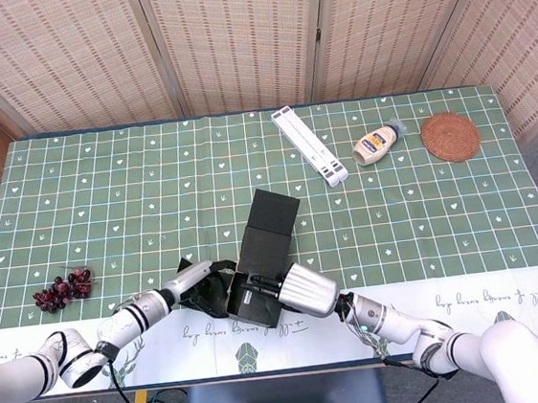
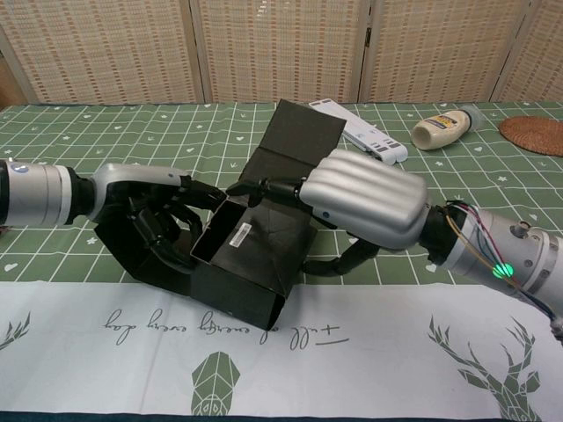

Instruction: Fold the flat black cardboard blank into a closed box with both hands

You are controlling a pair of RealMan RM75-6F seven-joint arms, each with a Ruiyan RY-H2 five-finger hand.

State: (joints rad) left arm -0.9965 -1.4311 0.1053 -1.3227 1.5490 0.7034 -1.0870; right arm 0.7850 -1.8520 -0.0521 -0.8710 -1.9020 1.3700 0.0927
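Green table [image 1: 105, 199], near edge: we hold the half-formed black box [image 2: 242, 264], left robot hand [image 2: 158, 215] and right robot hand [image 2: 365, 198] both gripping; closing the raised lid flap [image 2: 299, 132] comes next.

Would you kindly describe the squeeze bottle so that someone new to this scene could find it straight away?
Look at the far right end of the green table, near the screen. The bottle lies on its side between the white rack and the round brown coaster. It is the only cream-coloured thing there, with a yellow label and a grey cap.
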